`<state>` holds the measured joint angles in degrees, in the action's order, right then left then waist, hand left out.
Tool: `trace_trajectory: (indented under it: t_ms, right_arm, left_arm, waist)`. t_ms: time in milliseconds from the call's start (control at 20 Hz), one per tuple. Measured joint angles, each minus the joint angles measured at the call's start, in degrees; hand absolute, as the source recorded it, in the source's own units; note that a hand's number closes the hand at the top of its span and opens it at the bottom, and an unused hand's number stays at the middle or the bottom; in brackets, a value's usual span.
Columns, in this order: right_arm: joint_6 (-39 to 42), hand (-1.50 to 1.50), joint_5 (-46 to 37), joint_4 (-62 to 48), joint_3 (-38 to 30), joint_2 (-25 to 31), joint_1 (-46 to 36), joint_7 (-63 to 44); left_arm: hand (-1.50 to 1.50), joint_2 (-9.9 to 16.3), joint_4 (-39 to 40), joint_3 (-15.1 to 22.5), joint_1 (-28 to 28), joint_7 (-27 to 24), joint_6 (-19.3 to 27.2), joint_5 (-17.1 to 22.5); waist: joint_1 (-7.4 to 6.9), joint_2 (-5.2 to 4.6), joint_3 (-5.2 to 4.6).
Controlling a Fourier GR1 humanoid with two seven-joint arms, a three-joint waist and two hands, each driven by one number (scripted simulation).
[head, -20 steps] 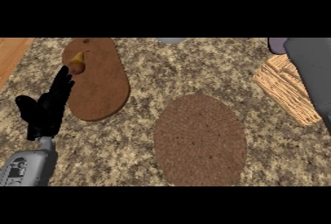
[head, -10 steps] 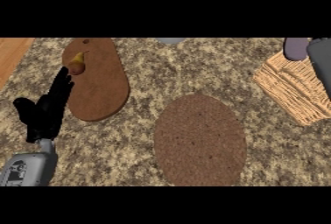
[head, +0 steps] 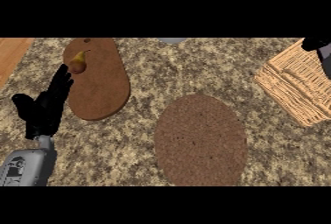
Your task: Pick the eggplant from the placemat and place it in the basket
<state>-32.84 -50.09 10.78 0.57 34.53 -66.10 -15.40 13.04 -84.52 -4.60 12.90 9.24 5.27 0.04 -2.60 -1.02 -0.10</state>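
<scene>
Nearest to us, our left hand stands at the view's left, fingers straight and open, thumb out, holding nothing, its grey forearm entering from the lower edge; beside it in the middle lies 1 round brown placemat, flat on the speckled counter; further up, a wooden cutting board sits just right of our fingertips, carrying 1 small pear near its far end; at the right, the wicker basket rests tilted against the edge; above it only a dark sliver of our right hand shows, and we cannot tell its fingers; the eggplant is nowhere we can see.
</scene>
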Motion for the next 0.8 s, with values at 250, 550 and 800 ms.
trace_trajectory:
  t_ms: [250,550,800]
  right_arm:
    - [0.7,1.5,-5.1,-2.3,3.8,0.8,-2.5,-2.1]
    - [2.2,1.5,-6.8,-4.7,4.5,0.5,-4.1,-4.6]
    - [10.0,1.5,-6.8,-7.4,4.2,1.6,-5.7,-5.2]
  left_arm:
    - [0.0,-0.3,-0.7,0.2,0.5,1.0,-0.1,-0.1]
    - [0.0,-0.5,-0.6,0.3,-0.3,-0.1,-0.4,-0.3]
    - [0.0,-0.5,0.4,0.0,0.2,-0.4,-0.5,-0.3]
  waist:
    - [-0.39,-0.11,0.11]
    - [-0.55,-0.17,0.16]
    - [-0.66,-0.29,0.17]
